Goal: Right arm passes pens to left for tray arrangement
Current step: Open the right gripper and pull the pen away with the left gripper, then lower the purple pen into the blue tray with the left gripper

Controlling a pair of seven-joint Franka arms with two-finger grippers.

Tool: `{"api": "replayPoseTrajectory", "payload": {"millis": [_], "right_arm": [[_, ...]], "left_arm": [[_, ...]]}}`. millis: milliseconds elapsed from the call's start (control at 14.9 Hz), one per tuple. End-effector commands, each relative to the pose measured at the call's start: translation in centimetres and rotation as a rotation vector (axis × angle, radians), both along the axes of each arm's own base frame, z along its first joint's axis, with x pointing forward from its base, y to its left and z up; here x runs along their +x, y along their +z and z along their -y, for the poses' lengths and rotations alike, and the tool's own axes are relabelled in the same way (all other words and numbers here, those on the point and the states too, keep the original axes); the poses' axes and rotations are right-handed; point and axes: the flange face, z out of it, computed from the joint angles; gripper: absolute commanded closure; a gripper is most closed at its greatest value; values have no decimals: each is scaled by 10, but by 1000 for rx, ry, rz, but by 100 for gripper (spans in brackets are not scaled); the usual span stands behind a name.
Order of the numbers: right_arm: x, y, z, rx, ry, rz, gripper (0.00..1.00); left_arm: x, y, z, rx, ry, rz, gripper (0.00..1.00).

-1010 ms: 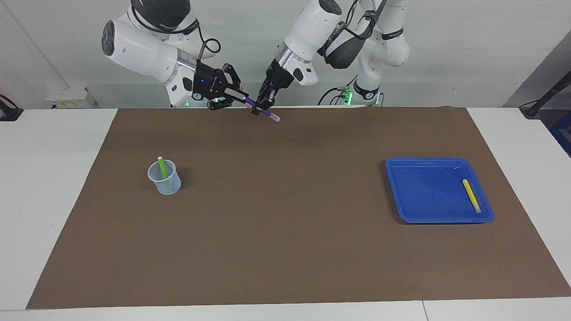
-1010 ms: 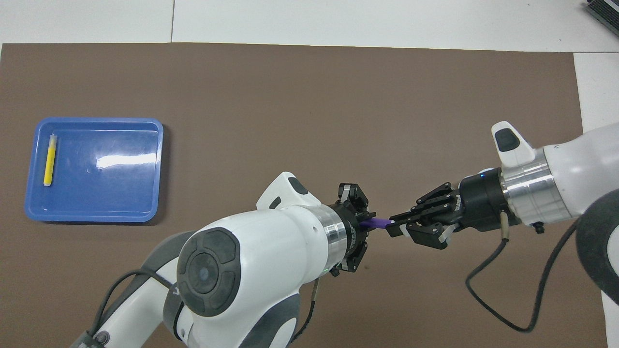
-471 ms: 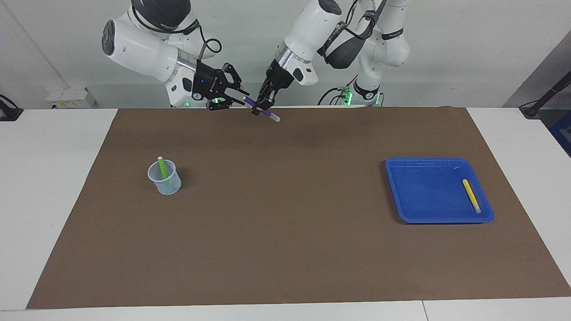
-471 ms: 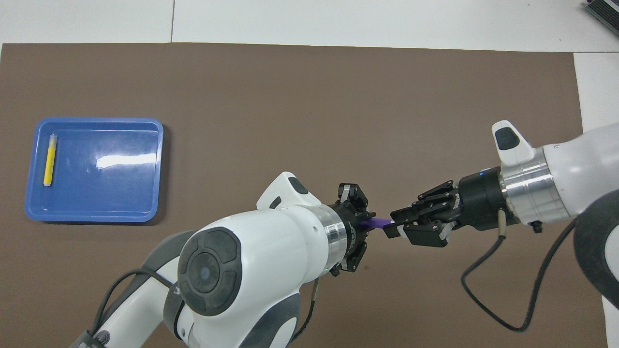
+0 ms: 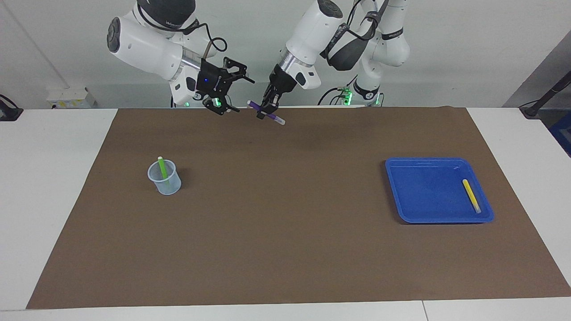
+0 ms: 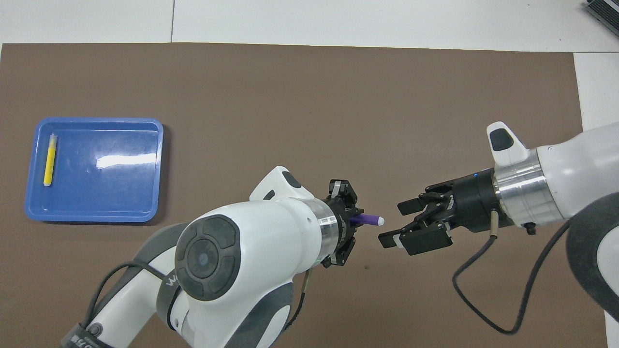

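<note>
Left gripper (image 5: 268, 107) pinches the purple pen (image 5: 266, 113) over the mat's (image 5: 285, 249) robot-side edge. Right gripper (image 5: 238, 93) hangs beside it, jaws spread, empty; yellow pen (image 5: 471, 195) lies in the tray (image 5: 424, 214).

One high camera looks straight down, the other faces the robot, both covering the brown mat (image 5: 285, 214).

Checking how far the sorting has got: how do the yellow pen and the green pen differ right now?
The yellow pen lies flat in the blue tray, toward the left arm's end; the green pen stands tilted in the clear cup, toward the right arm's end. Both are slim markers that no pincer touches.
</note>
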Motion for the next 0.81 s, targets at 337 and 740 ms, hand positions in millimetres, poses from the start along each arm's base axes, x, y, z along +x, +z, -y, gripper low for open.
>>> {"api": "replayPoseTrajectory", "payload": {"millis": [337,740], "right_arm": [[4,-10,32,-232,-38,56,0],[11,-18,66,-453,-70,90,0]], "left_arm": [[59,-14,-89,106,-103,22,100],[93,-34,-193,172,-274,29,100]]}}
